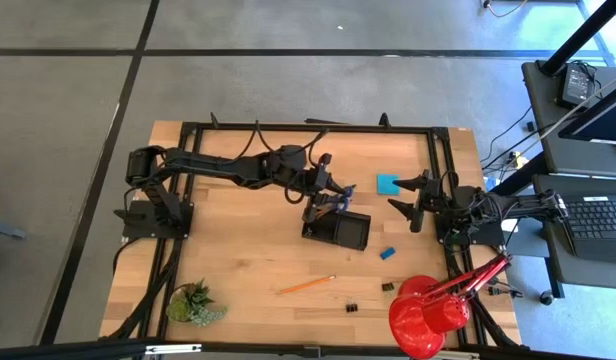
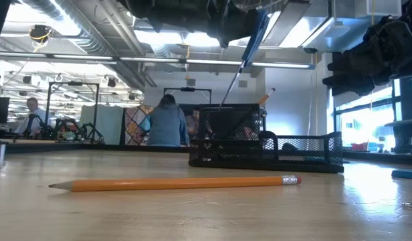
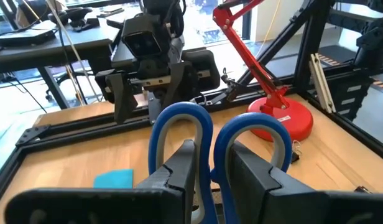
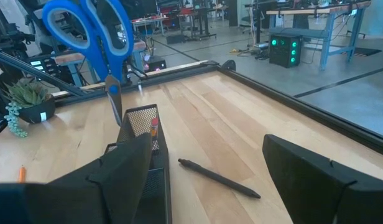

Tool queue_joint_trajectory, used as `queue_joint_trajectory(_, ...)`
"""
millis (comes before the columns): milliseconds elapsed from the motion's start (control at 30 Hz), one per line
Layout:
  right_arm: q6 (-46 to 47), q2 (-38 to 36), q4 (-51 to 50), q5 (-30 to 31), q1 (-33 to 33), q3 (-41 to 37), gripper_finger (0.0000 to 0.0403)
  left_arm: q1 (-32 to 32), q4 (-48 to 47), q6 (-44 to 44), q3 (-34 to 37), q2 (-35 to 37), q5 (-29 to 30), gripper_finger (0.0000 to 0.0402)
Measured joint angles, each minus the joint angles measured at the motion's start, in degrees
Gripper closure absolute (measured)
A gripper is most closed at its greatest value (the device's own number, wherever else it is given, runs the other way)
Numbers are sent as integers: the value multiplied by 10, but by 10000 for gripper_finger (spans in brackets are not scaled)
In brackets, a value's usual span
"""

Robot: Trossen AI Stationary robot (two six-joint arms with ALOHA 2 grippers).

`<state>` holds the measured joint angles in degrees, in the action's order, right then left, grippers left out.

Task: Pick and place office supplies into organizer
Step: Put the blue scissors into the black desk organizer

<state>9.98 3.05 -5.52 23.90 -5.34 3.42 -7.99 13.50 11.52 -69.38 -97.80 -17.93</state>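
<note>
Black mesh organizer: orange pencil inside, scissors above.

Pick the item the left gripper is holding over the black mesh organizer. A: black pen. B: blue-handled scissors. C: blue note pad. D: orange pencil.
B: the left gripper has its jaws closed on the blue-handled scissors, blades pointing down into the black mesh organizer.
</note>
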Motion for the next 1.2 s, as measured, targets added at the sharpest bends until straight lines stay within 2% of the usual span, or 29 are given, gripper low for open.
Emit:
queue_joint_trajectory(467,-13,4,-2,0,0,0,92,0,22,-8,0,22,0,332)
queue_joint_trajectory(667,-13,7,0,0,0,0,92,0,1,23,0,14,34,333)
queue_joint_trajectory(1200,-12,15,0,0,0,0,92,0,-55,71,0,-2,31,332)
